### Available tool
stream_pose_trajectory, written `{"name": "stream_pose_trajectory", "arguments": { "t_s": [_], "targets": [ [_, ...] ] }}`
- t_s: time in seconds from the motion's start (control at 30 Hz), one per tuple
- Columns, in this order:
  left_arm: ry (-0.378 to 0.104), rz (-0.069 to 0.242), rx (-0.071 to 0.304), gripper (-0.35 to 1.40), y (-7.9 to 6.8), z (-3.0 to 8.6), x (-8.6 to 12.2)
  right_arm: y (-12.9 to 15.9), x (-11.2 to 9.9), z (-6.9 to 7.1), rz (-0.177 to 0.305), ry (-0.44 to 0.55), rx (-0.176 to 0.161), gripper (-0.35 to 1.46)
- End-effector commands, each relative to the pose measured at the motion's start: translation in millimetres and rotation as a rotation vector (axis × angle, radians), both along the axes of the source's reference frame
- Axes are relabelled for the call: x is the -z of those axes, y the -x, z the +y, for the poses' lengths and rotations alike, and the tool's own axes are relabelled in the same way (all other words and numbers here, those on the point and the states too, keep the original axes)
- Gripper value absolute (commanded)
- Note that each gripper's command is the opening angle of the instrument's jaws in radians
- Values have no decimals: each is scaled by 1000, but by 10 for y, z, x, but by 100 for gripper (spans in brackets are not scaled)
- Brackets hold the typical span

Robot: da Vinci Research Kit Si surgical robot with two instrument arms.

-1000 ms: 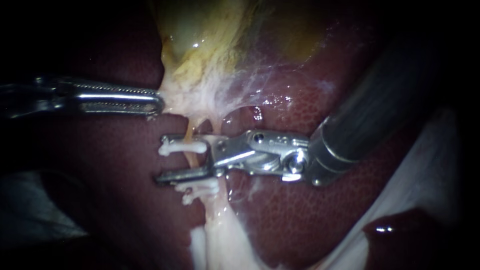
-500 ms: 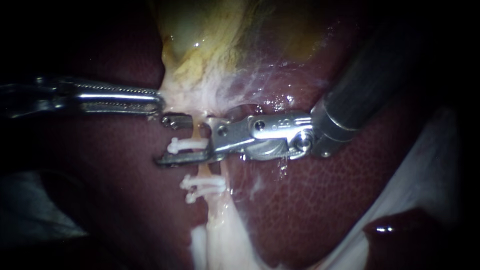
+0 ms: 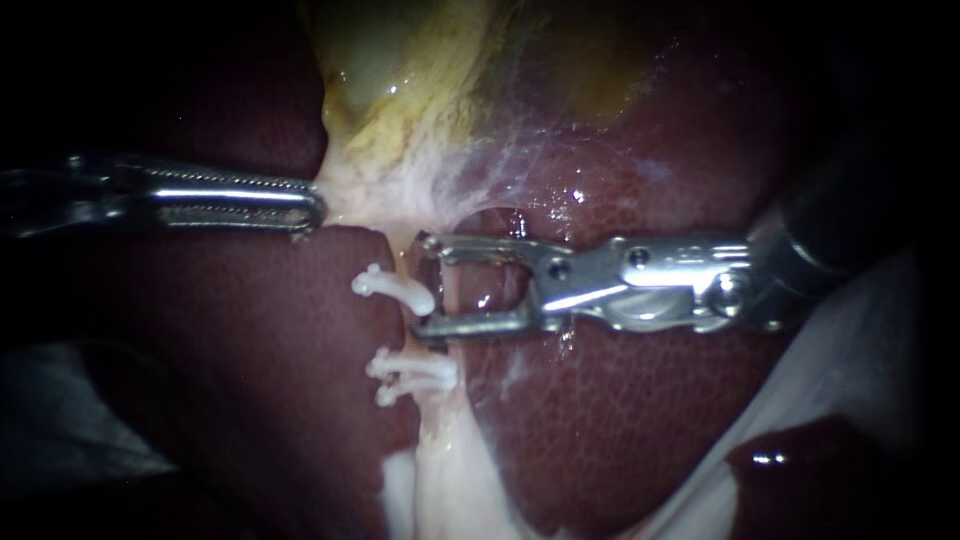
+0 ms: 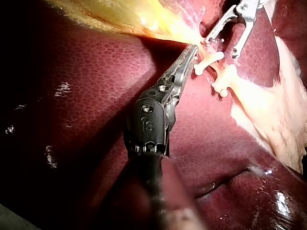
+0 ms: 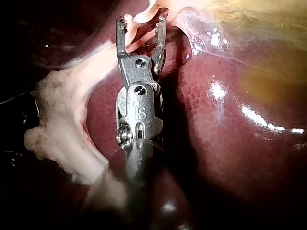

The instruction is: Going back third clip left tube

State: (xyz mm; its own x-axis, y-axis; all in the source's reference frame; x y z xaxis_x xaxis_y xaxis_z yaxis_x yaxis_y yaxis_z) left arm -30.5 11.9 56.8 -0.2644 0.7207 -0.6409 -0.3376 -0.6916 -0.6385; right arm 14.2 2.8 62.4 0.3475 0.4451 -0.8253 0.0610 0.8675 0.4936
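Left instrument point(image 3: 312, 205) jaws clamped on pale tissue point(image 3: 365, 190) under the gallbladder point(image 3: 420, 80), probably pulling sideways so the tube point(image 3: 435, 415) stays stretched over the liver point(image 3: 620, 420). White clip point(image 3: 392, 287) sits across the tube, more clips point(image 3: 408, 370) just below. Right instrument point(image 3: 430, 287) jaws apart, empty, just beside that clip, likely backing clear.

White clips point(image 3: 396, 289) across pale tube point(image 3: 434, 418)

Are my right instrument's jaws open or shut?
Open. A clear gap shows between the right instrument's jaws, and they grip nothing; the upper clip sits just beside them.
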Motion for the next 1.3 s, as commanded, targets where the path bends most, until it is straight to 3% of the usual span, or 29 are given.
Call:
{"name": "stream_pose_trajectory", "arguments": {
  "t_s": [0.03,0.23,0.4,0.53,0.7,1.07,1.3],
  "targets": [
    [0,0,0,-35,0,0,0,6,4,-1,-2,-1,9,50],
    [0,-1,-1,-35,-1,0,0,40,39,-6,-27,30,78,50],
    [0,-1,-1,-35,-1,0,0,60,72,-2,-40,62,99,50],
    [0,-1,-1,-35,-1,0,0,72,87,3,-47,80,93,50],
    [0,-1,-1,-35,-1,0,0,85,91,14,-60,107,85,50],
    [2,1,1,-35,3,-1,-4,99,94,20,-74,137,77,50],
    [10,1,4,-35,9,3,-27,104,95,22,-75,140,77,50]
  ]
}}
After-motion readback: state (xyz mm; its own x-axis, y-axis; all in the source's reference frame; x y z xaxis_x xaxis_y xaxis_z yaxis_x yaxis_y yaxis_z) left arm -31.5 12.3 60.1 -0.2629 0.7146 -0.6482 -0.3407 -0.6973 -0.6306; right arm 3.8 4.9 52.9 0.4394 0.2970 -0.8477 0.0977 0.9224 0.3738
